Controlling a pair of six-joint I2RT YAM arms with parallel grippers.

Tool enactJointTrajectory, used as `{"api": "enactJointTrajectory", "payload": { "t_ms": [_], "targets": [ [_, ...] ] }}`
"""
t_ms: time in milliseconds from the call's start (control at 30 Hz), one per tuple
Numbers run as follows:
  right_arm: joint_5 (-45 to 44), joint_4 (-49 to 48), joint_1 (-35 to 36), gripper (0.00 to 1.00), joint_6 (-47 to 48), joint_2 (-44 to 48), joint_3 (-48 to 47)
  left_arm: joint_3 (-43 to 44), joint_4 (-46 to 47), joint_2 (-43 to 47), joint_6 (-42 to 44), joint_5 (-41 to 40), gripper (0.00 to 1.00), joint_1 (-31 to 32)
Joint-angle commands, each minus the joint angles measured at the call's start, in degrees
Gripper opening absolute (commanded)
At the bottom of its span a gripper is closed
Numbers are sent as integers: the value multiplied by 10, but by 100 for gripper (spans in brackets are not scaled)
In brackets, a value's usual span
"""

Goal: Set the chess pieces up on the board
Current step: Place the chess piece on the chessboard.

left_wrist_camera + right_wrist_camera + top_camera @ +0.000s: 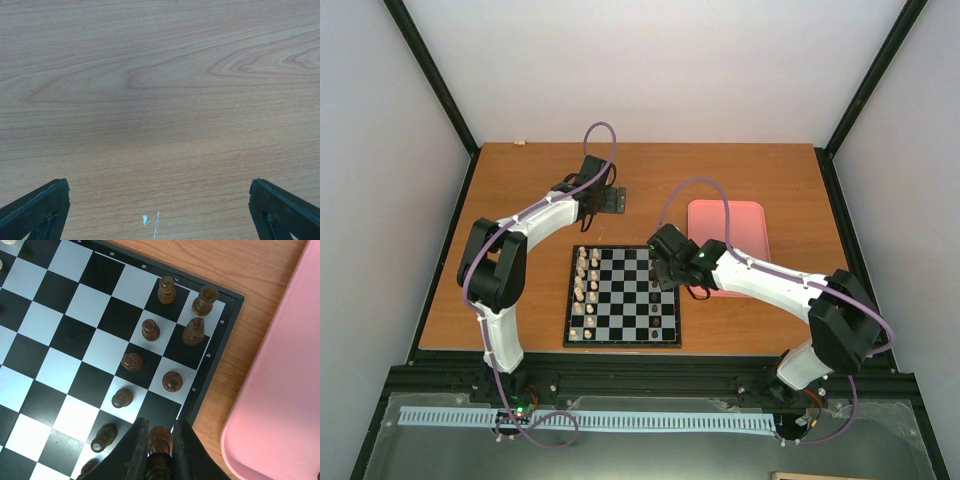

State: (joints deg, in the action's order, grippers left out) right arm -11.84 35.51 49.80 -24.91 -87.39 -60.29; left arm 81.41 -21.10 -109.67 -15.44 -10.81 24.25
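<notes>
The black-framed chessboard (623, 296) lies at the table's front middle; its right edge fills the right wrist view (75, 340). Several dark brown chess pieces (150, 330) stand on its two rightmost columns. My right gripper (160, 440) is shut on a dark brown chess piece (160, 437) just above the board's right edge; in the top view it (663, 268) hovers at the board's far right corner. My left gripper (612, 199) is open and empty over bare wood behind the board; only its fingertips (42, 205) show in the left wrist view.
Pale cream pieces (585, 285) stand along the board's left columns. A pink tray (728, 240) lies right of the board, close to the right gripper; it also shows in the right wrist view (280, 390). A small pale object (520, 144) lies at the table's far left.
</notes>
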Motion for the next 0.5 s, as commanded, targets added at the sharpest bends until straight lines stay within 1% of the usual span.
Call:
{"api": "enactJointTrajectory", "payload": {
  "t_ms": [0, 467],
  "targets": [
    [-8, -7, 7, 7, -14, -8, 15, 22, -5, -3, -6, -5, 100, -2],
    [-12, -50, 8, 8, -21, -48, 21, 22, -5, -4, -6, -7, 100, -3]
  ]
}}
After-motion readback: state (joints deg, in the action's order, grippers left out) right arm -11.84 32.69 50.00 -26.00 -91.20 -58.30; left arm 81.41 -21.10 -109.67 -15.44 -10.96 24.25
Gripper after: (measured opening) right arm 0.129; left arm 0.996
